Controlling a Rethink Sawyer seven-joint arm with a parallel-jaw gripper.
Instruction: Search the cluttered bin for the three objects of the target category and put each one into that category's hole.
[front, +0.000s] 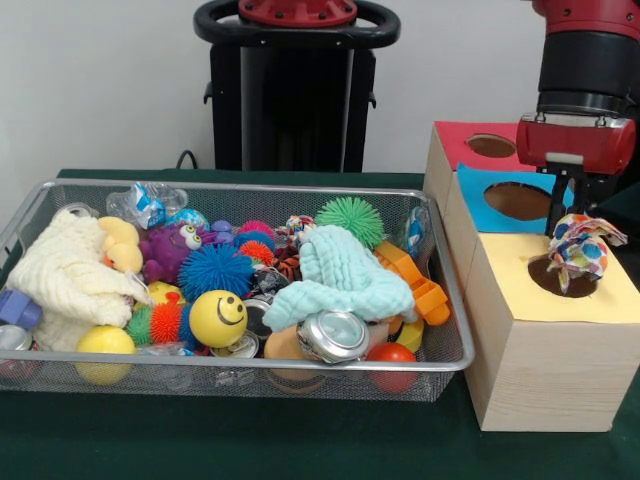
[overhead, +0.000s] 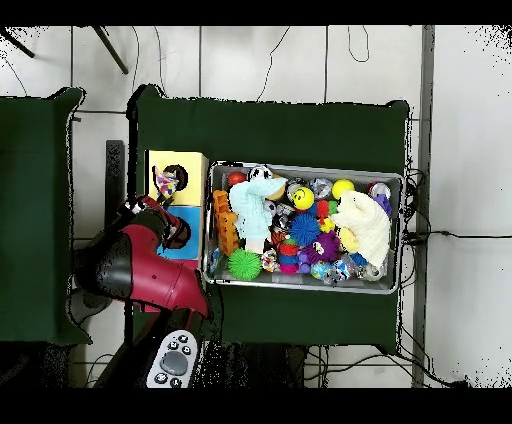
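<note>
The blotchy fabric piece (front: 582, 247) hangs pinched in the gripper (front: 570, 228), right over the hole (front: 556, 276) in the yellow panel (front: 570, 300) of the largest box — its lower folds look to be touching the rim or just dipping in. From where I stand, the thing to do is hold it centred over the opening and lower a touch more before letting go, since soft cloth like this could drape on the edge and stay there.

Behind it the blue-panelled box (front: 500, 205) and the red-panelled box (front: 470, 145) show open holes with nothing visible in them. The wire bin (front: 455, 330) is heaped — a mint cloth (front: 345, 275), a cream cloth (front: 65, 275), a purple monster (front: 170, 245), a yellow smiley ball (front: 218, 318), spiky balls, a can (front: 332, 335). I can't pick out another printed piece for certain; something patterned near the back (front: 297, 228) might be one.
</note>
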